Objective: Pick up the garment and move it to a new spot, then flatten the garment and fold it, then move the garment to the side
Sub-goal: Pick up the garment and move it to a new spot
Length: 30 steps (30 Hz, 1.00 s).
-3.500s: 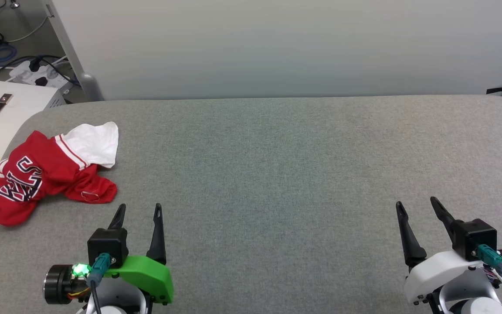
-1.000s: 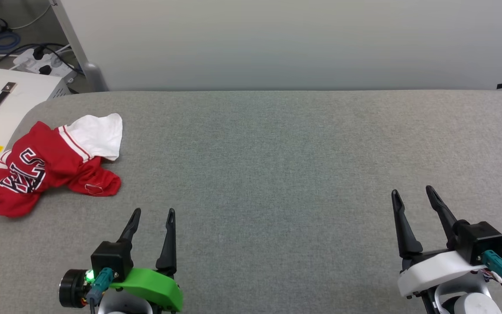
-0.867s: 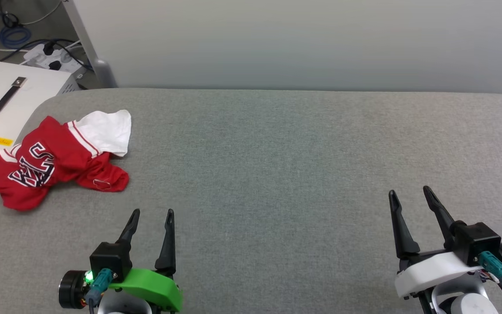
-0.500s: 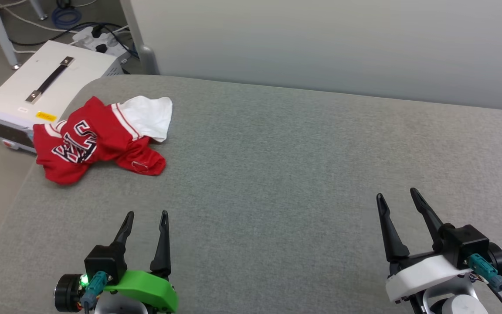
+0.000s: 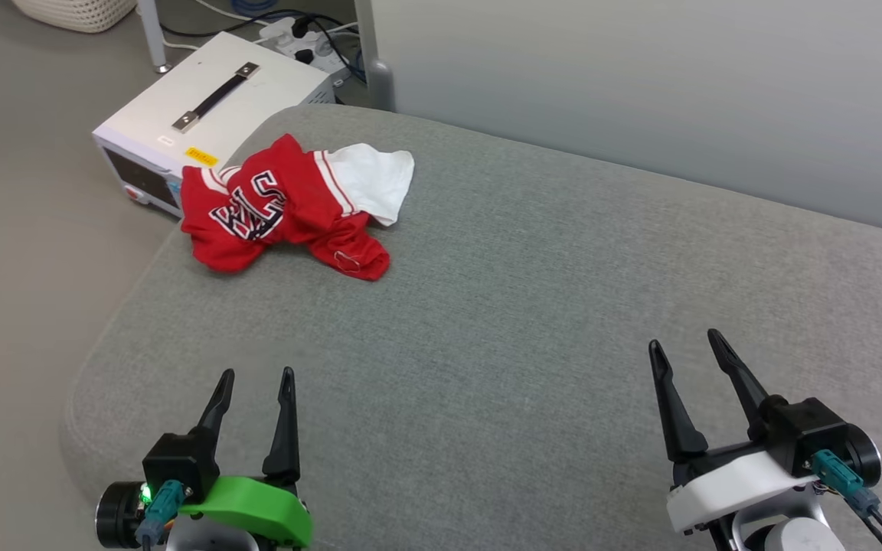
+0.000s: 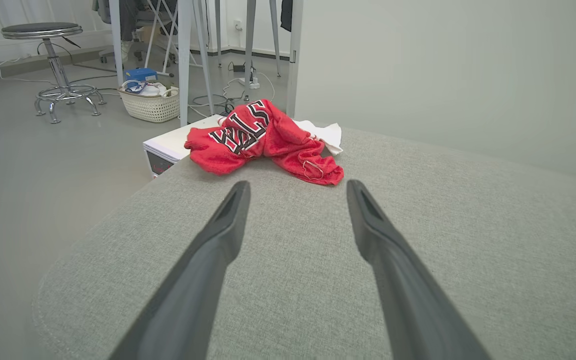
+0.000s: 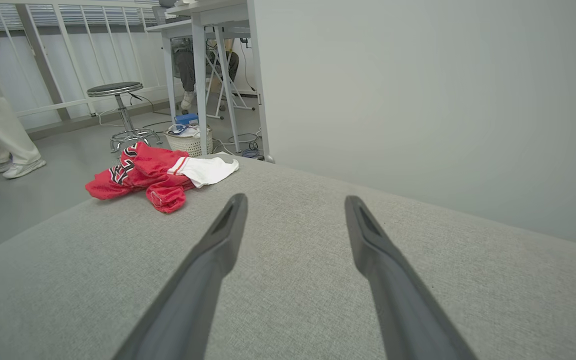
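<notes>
Head camera looks down across my table (image 5: 525, 306). Wrist cameras sight low along my fingers (image 6: 208, 260); all share the garment (image 5: 280, 207).

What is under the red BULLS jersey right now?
The jersey lies crumpled on the grey fabric table top, near the corner beside the white box. Its folds cover whatever is directly beneath, so nothing else under it can be confirmed.

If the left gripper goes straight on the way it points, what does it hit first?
I can't say for sure: in the left wrist view the garment lies straight ahead of the left gripper. But depth is unclear; whether it would meet the garment, graze the grey surface first or pass over both can't be told.
</notes>
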Motion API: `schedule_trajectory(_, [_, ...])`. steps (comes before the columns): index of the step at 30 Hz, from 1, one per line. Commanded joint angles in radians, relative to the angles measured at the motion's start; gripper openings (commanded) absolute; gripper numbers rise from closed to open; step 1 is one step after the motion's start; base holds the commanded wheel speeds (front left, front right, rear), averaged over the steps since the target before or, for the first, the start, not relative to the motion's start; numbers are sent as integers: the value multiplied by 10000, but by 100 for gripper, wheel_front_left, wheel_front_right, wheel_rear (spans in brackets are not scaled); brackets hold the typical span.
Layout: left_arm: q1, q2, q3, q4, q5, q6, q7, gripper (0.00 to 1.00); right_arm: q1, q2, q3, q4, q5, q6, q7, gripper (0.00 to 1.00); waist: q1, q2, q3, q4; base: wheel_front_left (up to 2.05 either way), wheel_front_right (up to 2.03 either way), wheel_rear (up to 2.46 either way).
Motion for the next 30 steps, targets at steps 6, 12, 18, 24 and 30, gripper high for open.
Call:
schedule_trajectory(6, [34,-32,-82,-51,-63,-104,-233,100,-204,-12,254,102,126,-4,-221,100,0,0,0,859,0,0,0])
schedule_trajectory(12, [74,-32,-48,-140,-65,-63,-233,100,-221,-12,283,164,280,-4,-222,100,0,0,10,876,0,0,0])
schedule_trajectory(18, [24,-32,-6,-93,-185,-89,-233,100,-295,-12,283,156,221,-4,-222,100,0,0,149,687,0,0,0])
schedule_trajectory(24, [-745,-32,133,180,-484,-303,-233,100,-612,-12,337,-28,-109,-4,-222,100,0,0,793,369,0,0,0])
schedule_trajectory(30, [-2703,489,-64,1098,-1008,-441,-233,100,-1046,-12,445,-484,-564,-4,-222,100,0,0,1896,-52,0,0,0])
